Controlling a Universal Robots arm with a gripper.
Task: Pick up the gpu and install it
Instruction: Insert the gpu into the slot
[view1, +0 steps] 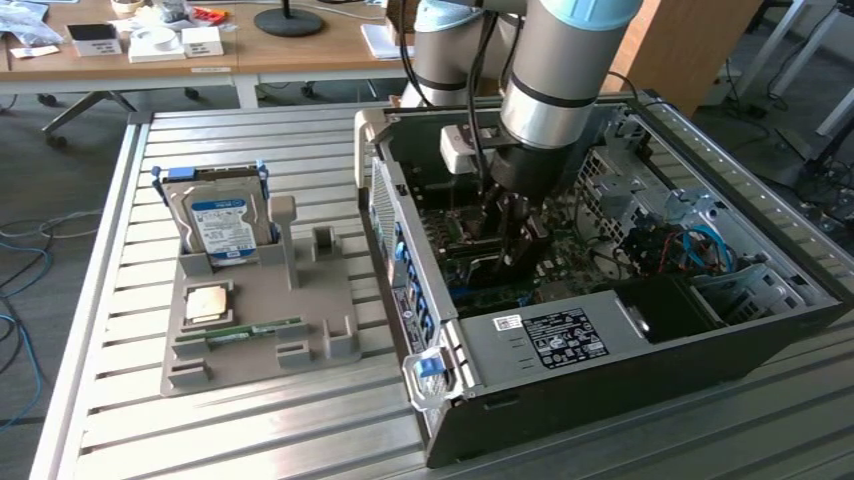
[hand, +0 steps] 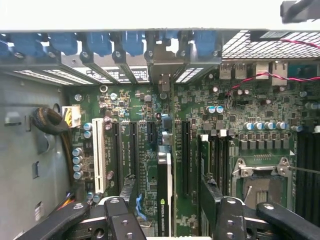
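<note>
The gpu (hand: 164, 192) stands edge-on in a slot of the green motherboard (hand: 140, 107). Its silvery bracket (hand: 161, 62) sits against the case's rear slot row. My gripper (hand: 169, 186) is open and straddles the card. One dark finger (hand: 128, 187) is on one side and the other finger (hand: 210, 192) on the opposite side, each with a gap to the card. In the exterior view the gripper (view1: 515, 250) reaches down into the open computer case (view1: 747, 330), over the motherboard. Nothing is held.
A grey fixture (view1: 300, 300) on the slatted table holds a hard drive (view1: 220, 222), a square chip (view1: 204, 303) and a green memory stick (view1: 240, 333). Inside the case are the power supply (view1: 561, 335), blue cables (view1: 701, 250), a white slot (hand: 98, 155) and the CPU socket (hand: 262, 175).
</note>
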